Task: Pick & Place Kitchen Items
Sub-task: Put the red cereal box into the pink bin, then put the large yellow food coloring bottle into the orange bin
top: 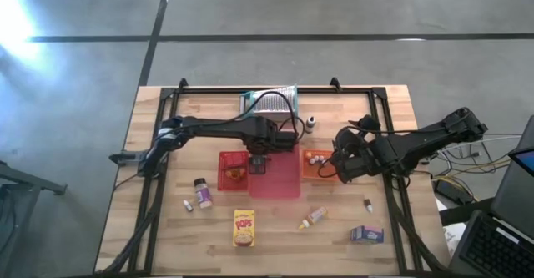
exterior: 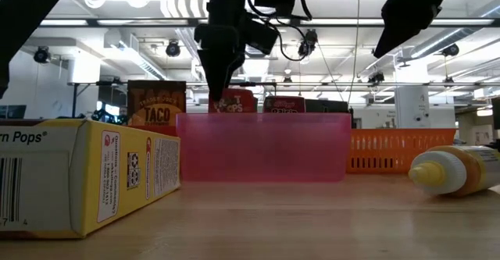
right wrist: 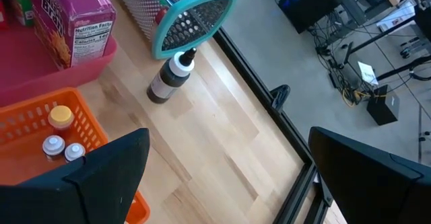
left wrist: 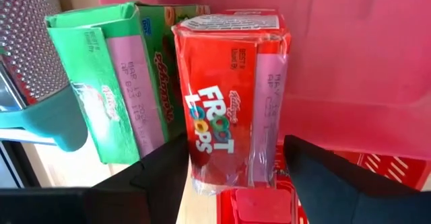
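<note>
Left gripper [left wrist: 229, 173], at frame centre in the high view, with fingers parted around but clear of an upright red Froot Loops cereal box [left wrist: 232, 96] beside a green box [left wrist: 118, 83]; right gripper [top: 340, 166] wide open, empty, centre-right.

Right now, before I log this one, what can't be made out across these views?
- Low view: the pink tray and the yellow Pops box hide most of the table behind them.
- High view: labels on the small jars are too small to read.
- Left wrist view: the left hand covers the Froot Loops box's base; contact unclear.
</note>
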{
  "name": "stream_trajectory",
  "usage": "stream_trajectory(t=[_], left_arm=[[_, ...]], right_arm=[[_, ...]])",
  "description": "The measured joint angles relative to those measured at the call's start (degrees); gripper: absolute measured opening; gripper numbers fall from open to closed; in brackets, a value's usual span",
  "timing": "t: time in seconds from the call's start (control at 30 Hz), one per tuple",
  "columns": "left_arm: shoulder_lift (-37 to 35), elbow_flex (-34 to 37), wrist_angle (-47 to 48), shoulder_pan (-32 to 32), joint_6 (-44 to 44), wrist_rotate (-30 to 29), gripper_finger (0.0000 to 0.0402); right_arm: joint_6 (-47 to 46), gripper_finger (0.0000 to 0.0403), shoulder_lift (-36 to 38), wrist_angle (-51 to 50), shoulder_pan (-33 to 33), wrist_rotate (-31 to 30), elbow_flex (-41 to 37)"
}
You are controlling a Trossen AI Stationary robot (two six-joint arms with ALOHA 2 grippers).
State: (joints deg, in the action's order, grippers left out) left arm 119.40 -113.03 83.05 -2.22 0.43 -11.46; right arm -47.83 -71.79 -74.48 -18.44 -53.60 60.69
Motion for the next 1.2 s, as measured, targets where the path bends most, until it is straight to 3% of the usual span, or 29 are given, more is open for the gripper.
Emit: stream_trajectory(t=[0.33,0.6,0.77,0.87,1.0,1.2], left_arm=[[-4.99,-0.02,1.50,-0.02,-0.44,-0.14,0.0247],[-14.01,-0.04,2.67,0.30,-4.53,-0.38,0.0238],[-21.68,1.44,0.38,2.02,-9.61,-7.62,0.0220],[-26.57,5.23,-2.71,3.84,-12.99,-13.08,0.0209],[-33.14,12.14,-8.12,6.58,-17.62,-15.78,0.0201],[-43.43,27.08,-19.30,11.97,-21.00,-20.78,0.0194]], right_arm=[[0.51,0.0400,0.00,0.13,0.00,-0.02,0.00],[-1.51,0.0400,0.00,0.91,-0.02,-0.11,0.00],[0.84,0.0400,0.00,4.42,0.02,-0.98,0.00],[1.10,0.0400,0.02,8.09,0.02,-2.91,0.00],[2.76,0.0400,-0.31,13.55,0.07,-3.28,-0.10],[5.19,0.0400,-0.61,20.85,-0.04,-3.50,-1.85]])
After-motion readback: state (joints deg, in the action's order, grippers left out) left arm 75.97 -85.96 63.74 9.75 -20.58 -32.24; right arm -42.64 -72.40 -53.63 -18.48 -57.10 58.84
